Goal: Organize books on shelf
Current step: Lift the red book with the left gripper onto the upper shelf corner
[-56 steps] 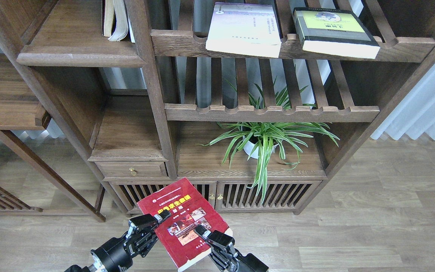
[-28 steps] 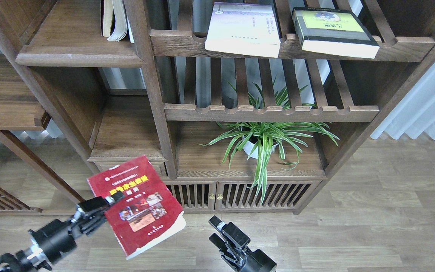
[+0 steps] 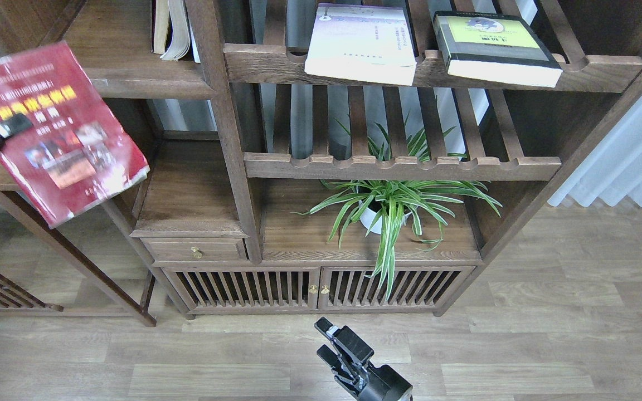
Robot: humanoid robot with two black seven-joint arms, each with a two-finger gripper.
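Left jaws [image 3: 11, 125] clamp the red book's [image 3: 59, 133] left edge.

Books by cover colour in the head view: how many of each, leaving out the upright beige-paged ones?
Red paperback with yellow title, held up by the left gripper: 1
Pale lavender-white book on the top slatted rack: 1
Thick black-edged yellow-green book, same rack: 1
Total: 3
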